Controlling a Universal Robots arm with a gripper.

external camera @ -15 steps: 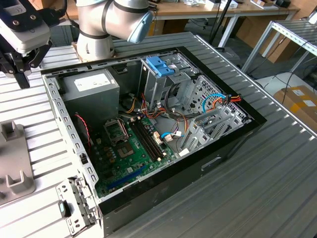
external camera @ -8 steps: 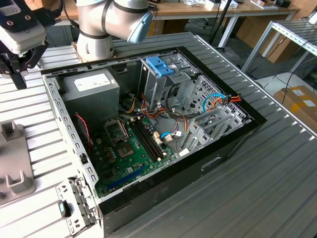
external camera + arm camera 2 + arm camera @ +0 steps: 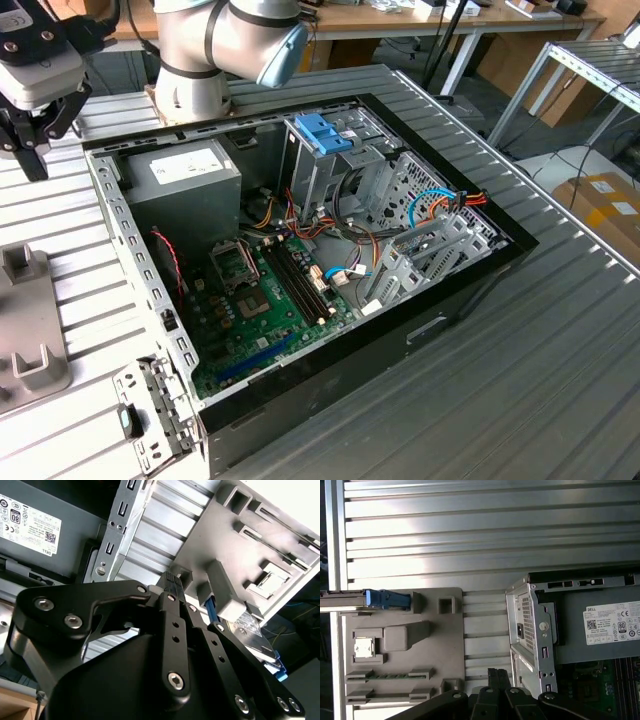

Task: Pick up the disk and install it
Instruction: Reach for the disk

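- The disk [image 3: 387,600] is standing on edge in a slot of the grey holder [image 3: 445,650] on the bench [image 3: 470,540]. The holder is lying outside the open case [image 3: 470,285], at the exterior view's left.
- The end effector [image 3: 497,674] is hanging closed and empty near the holder, apart from the disk.
- Judging by this, both pickup and installation are still waiting to be done.
- The power supply [image 3: 185,175] is carrying a white printed label [image 3: 612,622] with compliance marks.

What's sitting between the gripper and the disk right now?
In the first wrist view, the grey fixture plate lies between the gripper and the disk, with a raised grey block and a small square post on it.
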